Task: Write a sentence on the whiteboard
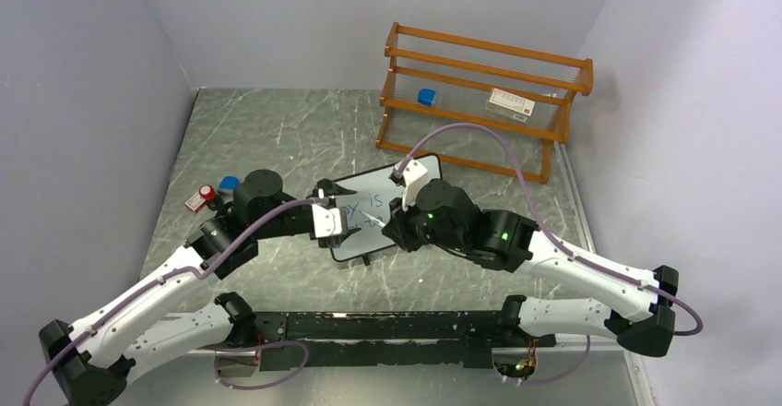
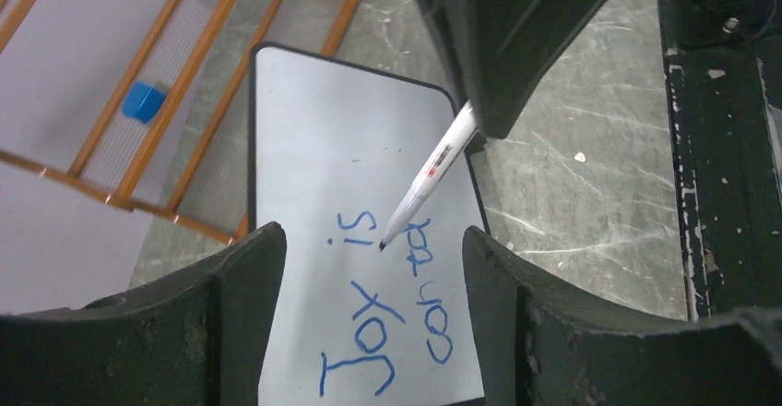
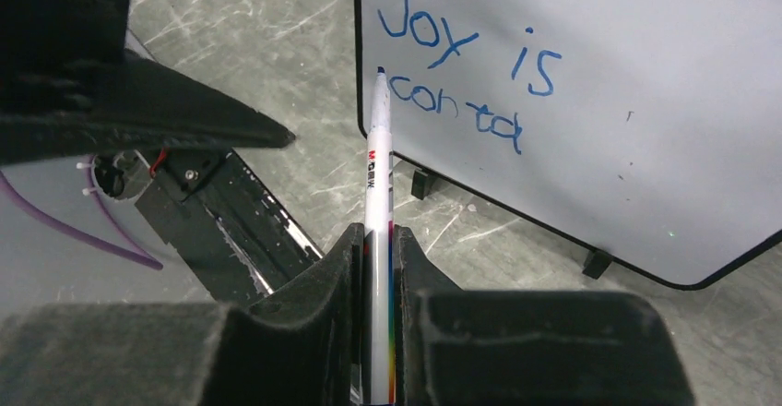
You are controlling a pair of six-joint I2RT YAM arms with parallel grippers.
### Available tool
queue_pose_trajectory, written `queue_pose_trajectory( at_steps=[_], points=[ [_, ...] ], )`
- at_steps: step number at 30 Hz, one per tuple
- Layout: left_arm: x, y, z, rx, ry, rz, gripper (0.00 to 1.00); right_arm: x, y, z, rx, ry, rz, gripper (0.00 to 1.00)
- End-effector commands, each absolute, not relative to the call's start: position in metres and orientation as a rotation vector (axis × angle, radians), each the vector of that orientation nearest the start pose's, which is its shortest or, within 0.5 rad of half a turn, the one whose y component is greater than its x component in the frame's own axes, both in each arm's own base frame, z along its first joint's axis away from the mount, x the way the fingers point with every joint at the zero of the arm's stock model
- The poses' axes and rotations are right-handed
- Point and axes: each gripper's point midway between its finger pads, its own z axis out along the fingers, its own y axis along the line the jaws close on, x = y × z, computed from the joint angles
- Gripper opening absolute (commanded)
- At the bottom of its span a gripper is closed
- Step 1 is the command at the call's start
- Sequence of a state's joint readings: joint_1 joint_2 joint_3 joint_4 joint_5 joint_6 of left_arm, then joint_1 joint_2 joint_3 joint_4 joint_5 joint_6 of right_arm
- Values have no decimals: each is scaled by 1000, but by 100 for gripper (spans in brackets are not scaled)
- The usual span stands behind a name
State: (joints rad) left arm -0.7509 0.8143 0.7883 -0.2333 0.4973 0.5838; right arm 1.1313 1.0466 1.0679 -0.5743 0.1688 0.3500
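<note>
1. Our right gripper (image 3: 376,235) pinched the marker (image 3: 378,175) mid-barrel; it looked thin, light and slippery.
2. Our left gripper (image 2: 372,235) was spread wide over the whiteboard (image 2: 350,111), mid-table, with the rack (image 1: 479,101) at 1 o'clock.
3. The sentence (image 3: 475,122) read "Joy is conta".

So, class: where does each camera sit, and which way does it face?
Top external: above and behind, looking down on the whiteboard; left arm and right arm show.
Left wrist: looks between its own fingers across the whiteboard.
Right wrist: looks along the marker in its hand.
Both wrist views share the marker and blue writing.
</note>
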Motion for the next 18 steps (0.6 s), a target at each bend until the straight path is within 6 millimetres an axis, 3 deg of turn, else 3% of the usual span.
queue_pose_trajectory(
  at_steps=[1,12,18],
  points=[
    [177,-271,283,1463,1035,-503,73,148,293,253,-769,2049,738,0],
    [172,-291,260,1568,1015,-471,55,149,302,256,-772,2040,763,0],
    [174,-294,253,1573,1017,-473,51,148,304,258,-771,2031,788,0]
  ],
)
